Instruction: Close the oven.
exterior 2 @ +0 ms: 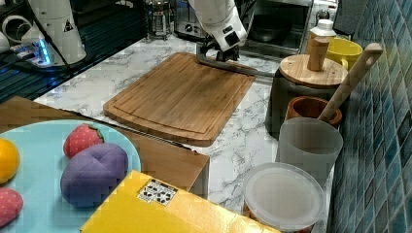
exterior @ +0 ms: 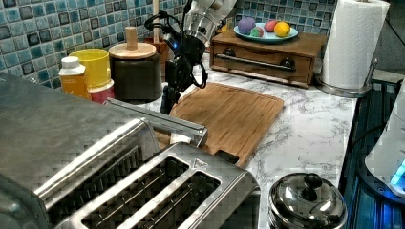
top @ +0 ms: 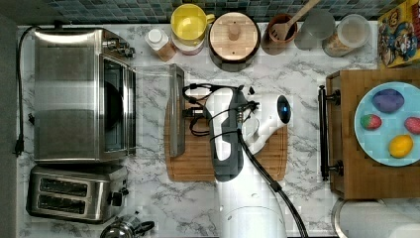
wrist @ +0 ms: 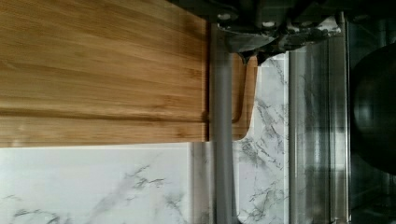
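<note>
The stainless-steel oven (top: 67, 94) stands at the top view's left with its glass door (top: 153, 109) folded down flat over the counter. The door's long bar handle (top: 177, 111) lies along the edge of the wooden cutting board (top: 198, 158). My gripper (top: 190, 113) hangs low right beside that handle, on the board side, about midway along the bar. In the left view the gripper (exterior: 168, 102) points down just behind the handle (exterior: 157, 121). In the wrist view the handle (wrist: 222, 140) runs beside the gripper (wrist: 252, 51), whose fingertips meet, shut on nothing.
A two-slot toaster (top: 74, 193) sits next to the oven, with a kettle lid (top: 124, 229) near it. Jars, a yellow cup (top: 188, 22) and a lidded pot (top: 234, 34) line the tiled wall. A wooden drawer box (top: 346, 163) with a plate of toy fruit is at the top view's right.
</note>
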